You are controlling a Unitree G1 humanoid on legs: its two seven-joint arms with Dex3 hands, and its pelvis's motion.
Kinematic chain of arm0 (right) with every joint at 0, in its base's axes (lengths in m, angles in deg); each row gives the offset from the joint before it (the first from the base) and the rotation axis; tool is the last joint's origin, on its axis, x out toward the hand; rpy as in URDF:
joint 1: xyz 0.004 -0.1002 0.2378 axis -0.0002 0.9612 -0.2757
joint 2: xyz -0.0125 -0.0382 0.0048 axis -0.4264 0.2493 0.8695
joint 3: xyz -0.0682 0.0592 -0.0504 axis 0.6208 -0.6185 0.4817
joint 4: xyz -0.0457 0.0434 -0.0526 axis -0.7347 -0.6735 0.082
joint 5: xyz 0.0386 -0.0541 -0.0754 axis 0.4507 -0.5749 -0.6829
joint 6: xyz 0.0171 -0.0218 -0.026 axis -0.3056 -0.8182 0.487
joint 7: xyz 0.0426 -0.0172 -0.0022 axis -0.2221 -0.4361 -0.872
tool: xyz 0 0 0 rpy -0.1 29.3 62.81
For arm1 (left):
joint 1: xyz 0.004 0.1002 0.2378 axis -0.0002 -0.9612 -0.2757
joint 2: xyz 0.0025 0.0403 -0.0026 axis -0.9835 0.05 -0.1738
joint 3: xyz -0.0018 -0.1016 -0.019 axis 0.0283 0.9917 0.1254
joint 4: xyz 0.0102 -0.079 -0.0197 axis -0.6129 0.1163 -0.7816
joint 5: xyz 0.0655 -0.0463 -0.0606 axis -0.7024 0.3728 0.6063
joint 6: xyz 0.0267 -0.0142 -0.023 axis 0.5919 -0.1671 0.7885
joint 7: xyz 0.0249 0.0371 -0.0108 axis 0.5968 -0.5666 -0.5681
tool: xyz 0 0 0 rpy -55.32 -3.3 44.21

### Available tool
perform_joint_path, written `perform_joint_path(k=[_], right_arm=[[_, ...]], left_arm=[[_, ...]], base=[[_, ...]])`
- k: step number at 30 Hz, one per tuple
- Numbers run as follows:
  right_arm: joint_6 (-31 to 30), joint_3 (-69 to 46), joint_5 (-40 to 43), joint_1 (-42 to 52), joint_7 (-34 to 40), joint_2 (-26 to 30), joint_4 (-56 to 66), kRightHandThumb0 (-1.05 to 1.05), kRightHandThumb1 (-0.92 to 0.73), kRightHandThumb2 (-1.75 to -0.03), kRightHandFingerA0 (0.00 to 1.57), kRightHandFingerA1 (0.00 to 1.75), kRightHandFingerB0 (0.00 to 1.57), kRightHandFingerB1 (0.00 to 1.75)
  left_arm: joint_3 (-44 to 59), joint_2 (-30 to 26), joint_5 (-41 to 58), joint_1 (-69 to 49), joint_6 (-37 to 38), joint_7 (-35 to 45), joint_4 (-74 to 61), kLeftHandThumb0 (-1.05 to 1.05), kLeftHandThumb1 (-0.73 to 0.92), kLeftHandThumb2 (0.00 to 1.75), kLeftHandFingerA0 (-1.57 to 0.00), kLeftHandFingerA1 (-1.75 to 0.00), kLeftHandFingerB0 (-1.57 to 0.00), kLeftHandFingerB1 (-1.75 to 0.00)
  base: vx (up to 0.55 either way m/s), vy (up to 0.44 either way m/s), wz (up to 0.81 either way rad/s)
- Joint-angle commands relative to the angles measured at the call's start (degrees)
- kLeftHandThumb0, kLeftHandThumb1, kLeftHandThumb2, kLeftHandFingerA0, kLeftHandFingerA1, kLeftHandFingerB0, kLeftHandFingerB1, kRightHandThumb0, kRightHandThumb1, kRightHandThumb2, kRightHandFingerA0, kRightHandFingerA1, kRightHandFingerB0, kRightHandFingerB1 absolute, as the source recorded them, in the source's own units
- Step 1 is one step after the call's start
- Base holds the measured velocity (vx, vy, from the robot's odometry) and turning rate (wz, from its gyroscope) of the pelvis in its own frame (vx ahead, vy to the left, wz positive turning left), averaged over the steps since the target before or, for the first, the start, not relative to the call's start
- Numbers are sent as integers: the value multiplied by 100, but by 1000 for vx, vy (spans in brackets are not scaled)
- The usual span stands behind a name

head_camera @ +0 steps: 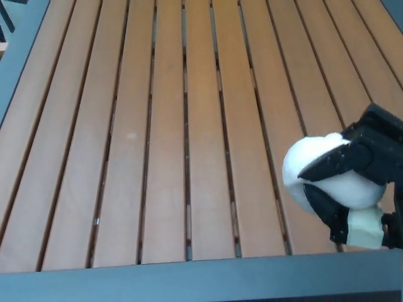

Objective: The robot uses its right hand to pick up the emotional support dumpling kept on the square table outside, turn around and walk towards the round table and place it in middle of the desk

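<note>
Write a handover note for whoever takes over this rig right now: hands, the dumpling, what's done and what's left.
Right hand: shut on the white dumpling, held above the near right part of the slatted table.
Left hand: not in view.
Done: dumpling picked up.
Left: turn around, walk to the round table, which is not in view, and place the dumpling in its middle.

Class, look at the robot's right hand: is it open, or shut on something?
Shut on the dumpling. The right hand's black fingers wrap over and under the white dumpling, above the slatted table.
</note>
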Motion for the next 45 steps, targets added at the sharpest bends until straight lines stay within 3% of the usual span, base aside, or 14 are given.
perform_joint_path(k=[1,4,5,19,20,21,22,23,25,28,29,31,33,45], right_arm=[[343,27,62,382,-458,-53,289,-3,-48,-120,109,160,93,129],[406,12,78,441,-560,-114,292,-1,-48,-120,109,160,92,129],[409,5,62,449,-596,-113,303,0,-51,-125,90,168,87,135],[648,-59,150,550,-1021,-288,265,-4,-54,-120,94,163,89,132],[596,-111,64,594,-1075,-288,322,-5,-53,-126,90,170,85,138],[587,-135,40,611,-1110,-299,341,-5,-53,-125,90,170,86,135],[599,-140,51,611,-1124,-312,337,-5,-53,-125,90,170,86,135],[615,-137,80,619,-1139,-331,330,-11,-53,-111,109,155,94,123],[641,-123,131,619,-1170,-370,314,-8,-56,-117,95,165,89,130],[671,-122,170,609,-1225,-421,298,-8,-56,-117,95,165,89,130],[661,-103,160,603,-1270,-424,314,-10,-50,-114,108,161,92,128],[657,-58,101,579,-1340,-459,333,-9,-50,-115,109,161,92,128],[679,-32,69,565,-1353,-494,320,-7,-53,-123,95,164,89,130],[841,103,-233,411,-1503,-711,198,-5,-53,-123,90,173,79,149]], left_arm=[[95,-90,44,-7,476,23,41,-22,59,59,-79,-86,-82,-67],[75,-92,4,28,415,-33,38,-23,60,58,-79,-85,-82,-66],[74,-94,-1,38,401,-45,45,-22,61,58,-79,-87,-82,-66],[199,-89,80,52,378,86,117,-22,59,59,-83,-90,-86,-69],[146,-95,19,26,426,52,84,-29,43,87,-79,-87,-79,-78],[135,-95,6,14,447,55,70,-24,59,59,-80,-89,-82,-69],[142,-93,16,14,448,68,70,-24,59,59,-80,-89,-82,-69],[136,-93,14,7,453,74,68,-20,61,58,-79,-89,-80,-68],[121,-96,-1,1,453,66,73,-24,60,57,-81,-90,-82,-68],[111,-100,-11,1,452,52,85,-24,60,57,-81,-90,-82,-68],[128,-91,14,-11,474,72,73,-22,60,60,-83,-94,-87,-72],[190,-65,93,-35,523,154,55,-17,58,63,-82,-94,-87,-75],[194,-65,90,-33,509,150,66,-21,61,59,-83,-93,-86,-71],[230,-66,86,-30,409,183,97,-21,61,60,-82,-90,-84,-69]], base=[[-143,-17,13],[-65,44,25],[-5,136,37],[48,164,50],[43,-29,69],[52,-37,79],[31,-104,76],[32,-160,91],[41,-162,83],[41,-297,83],[6,-323,94],[4,-317,89],[-31,-285,84],[22,-22,103]])
